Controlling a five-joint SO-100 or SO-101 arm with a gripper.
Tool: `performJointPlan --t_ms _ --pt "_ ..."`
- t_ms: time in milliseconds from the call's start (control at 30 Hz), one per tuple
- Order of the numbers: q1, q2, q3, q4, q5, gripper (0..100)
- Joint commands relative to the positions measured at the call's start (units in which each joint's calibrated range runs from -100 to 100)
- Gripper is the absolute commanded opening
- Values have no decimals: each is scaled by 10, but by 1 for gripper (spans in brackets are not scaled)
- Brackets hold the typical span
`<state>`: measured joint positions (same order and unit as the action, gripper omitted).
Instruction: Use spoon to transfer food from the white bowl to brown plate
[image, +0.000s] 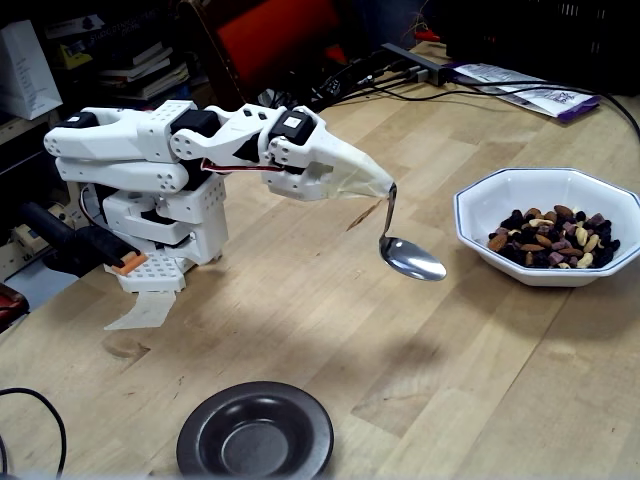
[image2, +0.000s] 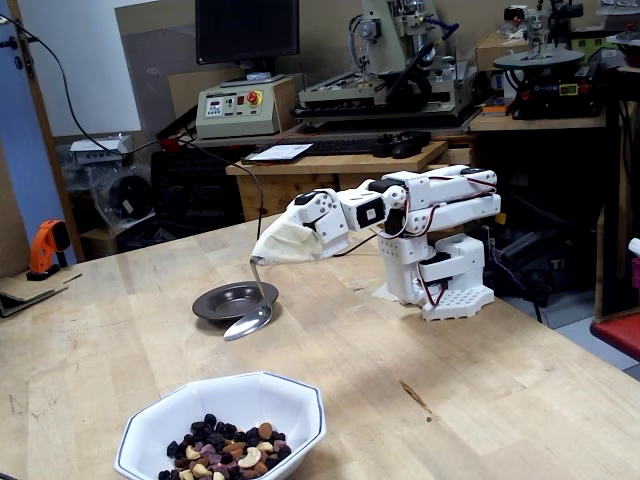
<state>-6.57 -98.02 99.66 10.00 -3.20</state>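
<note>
My white arm reaches out over the wooden table. Beige tape wraps the gripper (image: 373, 180) (image2: 268, 250), hiding its fingers, and it is shut on the handle of the spoon (image: 411, 259) (image2: 248, 322). The shiny spoon hangs down with an empty bowl, a little above the table. In a fixed view the white bowl (image: 498, 195) sits just right of the spoon, apart from it, holding the food (image: 555, 240), a mix of tan nuts and dark pieces. The brown plate (image: 200, 432) lies empty at the near edge. Another fixed view has the white bowl (image2: 300, 398) and food (image2: 225, 450) nearest, and the plate (image2: 212, 300) behind the spoon.
The arm's white base (image: 165, 225) (image2: 440, 275) stands on the table. Cables and papers (image: 520, 85) lie at the far edge in a fixed view. A workbench with machines (image2: 400, 90) stands beyond the table, and an orange clamp is at the table's edge.
</note>
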Motion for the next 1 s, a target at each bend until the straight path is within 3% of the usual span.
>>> performJointPlan --t_ms 0,967 --pt "-3 -3 3 1 1 4" --pt "-9 -5 -13 -6 2 4"
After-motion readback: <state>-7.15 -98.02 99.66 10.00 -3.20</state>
